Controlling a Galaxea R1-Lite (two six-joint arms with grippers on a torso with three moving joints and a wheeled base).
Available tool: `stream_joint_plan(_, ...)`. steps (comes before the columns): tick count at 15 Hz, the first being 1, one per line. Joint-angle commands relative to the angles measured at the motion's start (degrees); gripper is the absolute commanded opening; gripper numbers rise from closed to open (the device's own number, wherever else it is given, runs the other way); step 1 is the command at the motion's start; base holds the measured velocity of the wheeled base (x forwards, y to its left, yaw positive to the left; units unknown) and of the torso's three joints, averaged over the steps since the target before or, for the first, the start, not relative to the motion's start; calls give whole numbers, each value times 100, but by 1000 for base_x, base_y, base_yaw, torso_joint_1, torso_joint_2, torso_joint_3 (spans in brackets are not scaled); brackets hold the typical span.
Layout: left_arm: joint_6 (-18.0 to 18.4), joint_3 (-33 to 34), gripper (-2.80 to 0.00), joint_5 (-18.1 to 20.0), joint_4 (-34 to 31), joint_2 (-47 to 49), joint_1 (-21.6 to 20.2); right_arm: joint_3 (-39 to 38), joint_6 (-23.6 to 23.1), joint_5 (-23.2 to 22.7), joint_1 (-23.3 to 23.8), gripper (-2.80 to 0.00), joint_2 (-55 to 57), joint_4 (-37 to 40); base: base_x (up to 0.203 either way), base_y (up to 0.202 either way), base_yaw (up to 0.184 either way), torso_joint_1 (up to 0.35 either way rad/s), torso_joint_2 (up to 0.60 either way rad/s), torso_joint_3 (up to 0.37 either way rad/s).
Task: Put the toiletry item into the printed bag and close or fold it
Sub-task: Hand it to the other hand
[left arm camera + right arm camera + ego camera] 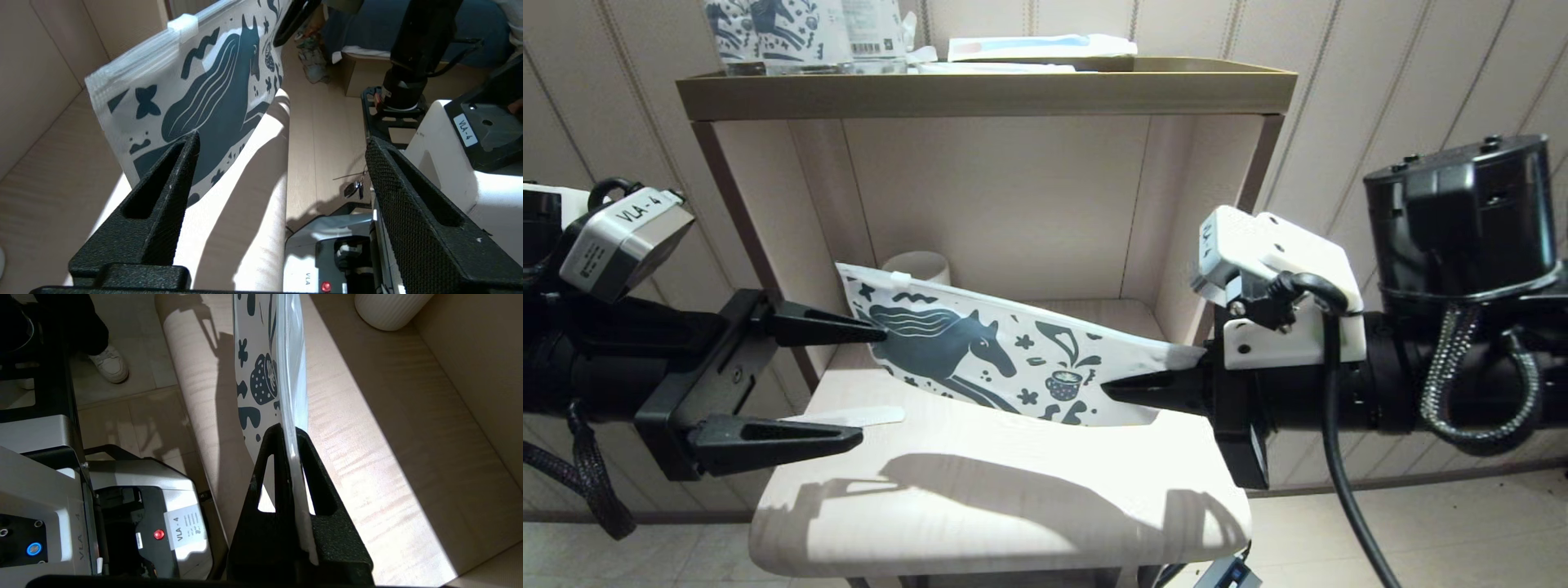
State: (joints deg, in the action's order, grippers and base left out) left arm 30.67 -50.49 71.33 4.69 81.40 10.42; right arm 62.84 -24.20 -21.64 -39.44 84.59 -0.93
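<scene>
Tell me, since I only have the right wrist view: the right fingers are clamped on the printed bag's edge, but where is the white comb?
Observer: The white comb lies on the table, outside the printed bag.
Operator: And the left gripper?
Observer: The left gripper is open at the bag's other end, holding nothing.
Operator: Where is the zip slider?
Observer: The zip slider sits on the bag's top edge, near the left gripper's end.

white printed bag point(980, 351), teal horse
</scene>
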Motion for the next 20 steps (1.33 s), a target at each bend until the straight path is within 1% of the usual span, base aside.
stream_joint_plan(1, 35, -29, 0, 31, 41, 78, -25, -47, -12, -16, 25, -280, 6, 2, 0, 0, 0, 0, 0, 0)
stream_joint_plan(3, 73, -87, 0, 30, 80, 84, -332, -87, -8, -5, 79, -280, -212, 112, 0, 0, 0, 0, 0, 0)
stream_joint_plan(5, 126, -236, 0, 38, 131, 172, -619, -127, -20, 4, 172, -280, -569, 502, 0, 0, 0, 0, 0, 0)
stream_joint_plan(7, 132, -321, 0, 48, 138, 245, -760, -203, -23, 2, 296, -280, -884, 686, 0, 0, 0, 0, 0, 0)
stream_joint_plan(10, 150, -250, 0, 93, 120, 263, -731, -190, -32, -22, 223, -280, -990, 978, 0, 0, 0, 0, 0, 0)
stream_joint_plan(12, 150, -186, 0, 315, 106, 298, -545, -30, -38, -96, 148, -280, -645, 993, 0, 0, 0, 0, 0, 0)
stream_joint_plan(14, 158, -91, 0, 388, 110, 216, -399, 169, -30, -276, 95, -280, -156, 984, 0, 0, 0, 0, 0, 0)
stream_joint_plan(15, 200, -37, 0, 526, 111, 195, -328, 310, -17, -380, 34, -280, 49, 989, 0, 0, 0, 0, 0, 0)
stream_joint_plan(17, 431, 111, 0, 617, 111, 127, -151, 642, 6, -472, -75, -280, 376, 1003, 0, 0, 0, 0, 0, 0)
stream_joint_plan(19, 1004, 374, 0, 618, 108, 60, -80, 812, 38, -482, -159, -280, 484, 1015, 0, 0, 0, 0, 0, 0)
stream_joint_plan(20, 1175, 479, 0, 606, 95, 48, 31, 901, 45, -482, -213, -280, 517, 1092, 0, 0, 0, 0, 0, 0)
